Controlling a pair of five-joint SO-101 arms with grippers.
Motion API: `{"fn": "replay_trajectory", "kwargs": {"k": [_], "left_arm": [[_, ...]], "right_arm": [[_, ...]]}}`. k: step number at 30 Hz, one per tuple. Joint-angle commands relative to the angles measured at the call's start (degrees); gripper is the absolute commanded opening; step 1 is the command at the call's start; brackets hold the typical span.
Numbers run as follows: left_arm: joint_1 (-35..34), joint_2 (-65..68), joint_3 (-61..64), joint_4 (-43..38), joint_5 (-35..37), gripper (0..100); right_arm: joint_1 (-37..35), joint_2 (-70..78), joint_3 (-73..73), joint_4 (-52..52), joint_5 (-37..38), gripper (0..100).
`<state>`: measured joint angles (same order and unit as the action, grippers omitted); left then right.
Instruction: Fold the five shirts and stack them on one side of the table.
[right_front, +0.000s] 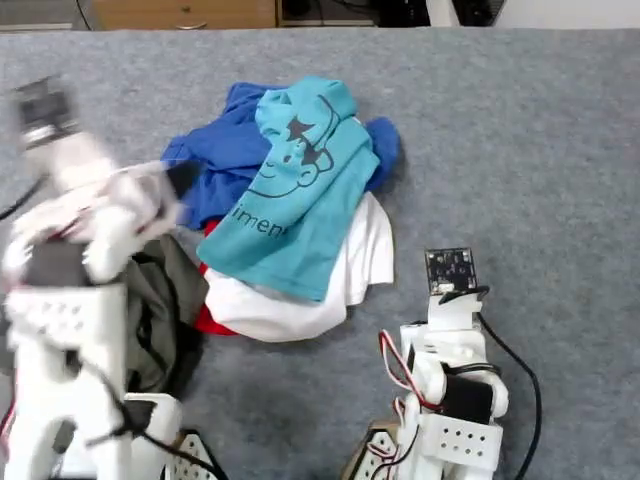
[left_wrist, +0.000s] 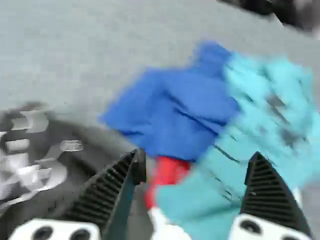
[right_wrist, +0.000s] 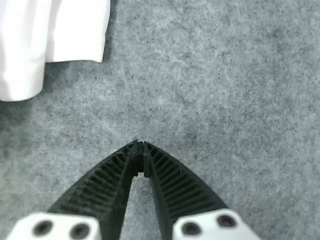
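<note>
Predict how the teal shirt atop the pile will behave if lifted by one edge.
The teal shirt probably sags floppily: it already drapes in folds over the white shirt. It may drag along the blue shirt it overlaps.

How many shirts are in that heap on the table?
5: teal shirt on top, blue shirt beneath it, white shirt lower down, red shirt peeking out underneath, grey shirt beside the pile. Others may be hidden.

We count 5 unfolded shirts in 1 heap: a printed teal shirt (right_front: 300, 190) tops a blue shirt (right_front: 225, 165) and a white shirt (right_front: 345, 270); a red shirt (right_front: 207, 320) peeks beneath; a grey shirt (right_front: 160, 300) lies just beside.
</note>
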<state>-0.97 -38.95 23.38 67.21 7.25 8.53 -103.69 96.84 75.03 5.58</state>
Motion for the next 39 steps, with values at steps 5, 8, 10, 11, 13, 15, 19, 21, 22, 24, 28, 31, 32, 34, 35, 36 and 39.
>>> {"fn": "replay_trajectory", "kwargs": {"k": [5, 8, 10, 11, 13, 15, 19, 21, 22, 24, 28, 31, 32, 34, 35, 36, 39], "left_arm": [[9.05, 27.3, -13.98, -5.01, 2.2, 32], [11.16, 38.11, -20.57, -3.69, 2.2, 32], [12.04, 45.14, -24.0, -3.78, 2.2, 32], [12.22, 48.66, -25.49, -4.04, 2.2, 32], [12.31, 56.04, -28.84, -3.96, 2.2, 32], [12.22, 63.52, -31.56, -3.78, 2.29, 32], [12.04, 75.65, -38.77, -0.09, 3.25, 31], [12.04, 78.64, -46.68, 6.42, 3.69, 28], [12.04, 80.66, -49.76, 8.62, 3.43, 25], [12.4, 85.23, -54.68, 11.96, 3.25, 18], [12.04, 93.14, -67.87, 20.22, 3.52, 1], [8.18, 97.27, -78.59, 24.0, 5.8, 2], [6.51, 97.8, -82.55, 25.05, 8.35, 2], [2.81, 97.54, -92.04, 28.84, 12.13, 2], [1.23, 97.36, -97.05, 30.51, 12.75, 2], [-0.53, 97.27, -102.42, 32.0, 12.75, 2], [-5.45, 97.19, -118.15, 33.58, 12.75, 2]], "right_arm": [[-0.22, -4.97, -0.04, 0.35, -0.53, 0.5], [-0.22, -4.97, -0.04, 0.35, -0.53, 0.5], [-0.22, -4.97, -0.04, 0.35, -0.53, 0.5], [-0.22, -4.97, -0.04, 0.35, -0.53, 0.5], [-0.22, -4.97, -0.04, 0.35, -0.53, 0.5], [-0.22, -4.97, -0.04, 0.35, -0.53, 0.5], [-0.22, -4.97, -0.04, 0.35, -0.53, 0.5], [-0.22, -4.97, -0.04, 0.35, -0.53, 0.5], [-0.22, -4.97, -0.04, 0.35, -0.53, 0.5], [-0.22, -4.97, -0.04, 0.35, -0.53, 0.5], [-0.22, -4.97, -0.04, 0.35, -0.53, 0.5], [-0.22, -4.97, -0.04, 0.35, -0.53, 0.5], [-0.22, -4.97, -0.04, 0.35, -0.53, 0.5], [-0.22, -4.97, -0.04, 0.35, -0.53, 0.5], [-0.22, -4.97, -0.04, 0.35, -0.53, 0.5], [-0.22, -4.97, -0.04, 0.35, -0.53, 0.5], [-0.22, -4.97, -0.04, 0.35, -0.53, 0.5]]}}
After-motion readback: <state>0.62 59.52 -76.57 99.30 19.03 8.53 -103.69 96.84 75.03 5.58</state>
